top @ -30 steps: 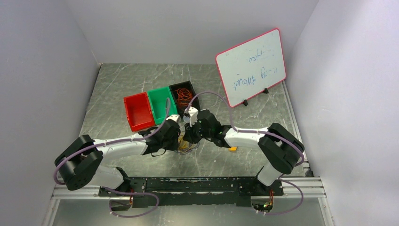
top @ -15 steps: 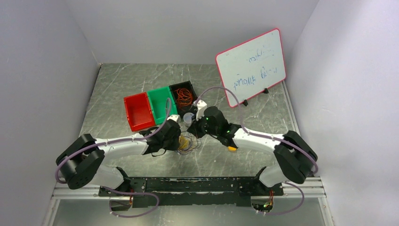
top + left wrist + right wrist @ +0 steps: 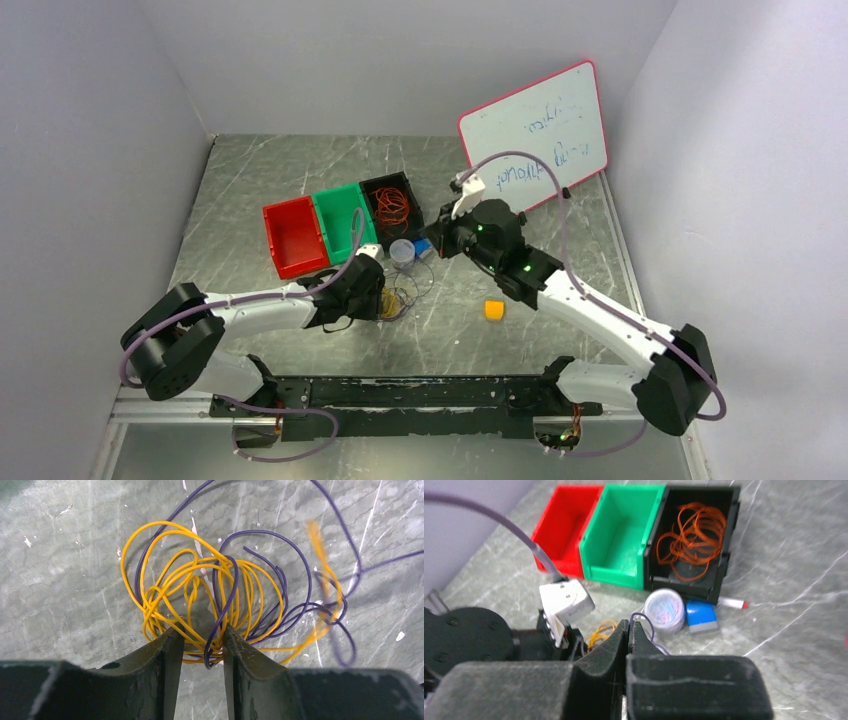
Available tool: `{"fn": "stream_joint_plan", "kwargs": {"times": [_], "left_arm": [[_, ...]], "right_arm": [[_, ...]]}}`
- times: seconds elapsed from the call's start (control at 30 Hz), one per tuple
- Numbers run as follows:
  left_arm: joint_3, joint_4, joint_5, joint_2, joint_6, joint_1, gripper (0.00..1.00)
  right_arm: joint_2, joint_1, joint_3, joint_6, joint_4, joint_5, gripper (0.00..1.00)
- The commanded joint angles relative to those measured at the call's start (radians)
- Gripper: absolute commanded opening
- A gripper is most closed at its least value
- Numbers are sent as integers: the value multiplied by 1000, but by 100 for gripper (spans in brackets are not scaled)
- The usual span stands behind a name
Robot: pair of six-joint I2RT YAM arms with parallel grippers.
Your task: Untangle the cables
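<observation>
Grey marbled table [image 3: 300, 170] boxed in by pale walls. Toward the back, a black bin [image 3: 385, 181] holding a loose coil of orange cable [image 3: 694, 530]; touching its left side a green bin [image 3: 340, 215], and beyond that a red bin [image 3: 293, 240], all three in one row. Just in front of the black bin, a small round clear tub [image 3: 665, 610] and a blue block [image 3: 700, 616] side by side, with a white marker pen [image 3: 731, 602] lying just beside the bin's front right corner. Right of the black bin and farther back, a pink-framed whiteboard [image 3: 535, 140] propped upright. Well in front of the black bin and a little right, a small yellow block [image 3: 493, 310] on its own. In front of the black bin, past the tub, the tangle: yellow cable [image 3: 155, 605] in many tight loops, with purple cable [image 3: 231, 587] threaded through it and sprawling wider, flat on the table. Left gripper [image 3: 202, 632] down over the near edge of that tangle, fingers parted, yellow and purple strands lying in the gap. Right gripper [image 3: 629, 627] up in the air near the black bin's front right corner, fingers pressed together on a purple strand looping out of the tips and trailing back toward the tangle.
</observation>
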Motion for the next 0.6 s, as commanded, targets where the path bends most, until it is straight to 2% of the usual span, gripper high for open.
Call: {"fn": "stream_joint_plan", "kwargs": {"times": [0.0, 0.17, 0.37, 0.57], "left_arm": [[20, -1, -27, 16, -3, -5, 39], [23, 6, -27, 32, -3, -5, 34], [27, 12, -29, 49, -8, -5, 34], [32, 8, -35, 61, -1, -5, 30]], "right_arm": [[-75, -14, 107, -26, -99, 96, 0], [-124, -16, 229, -75, -178, 170, 0], [-160, -18, 359, -151, -255, 272, 0], [-204, -18, 453, -212, -281, 372, 0]]}}
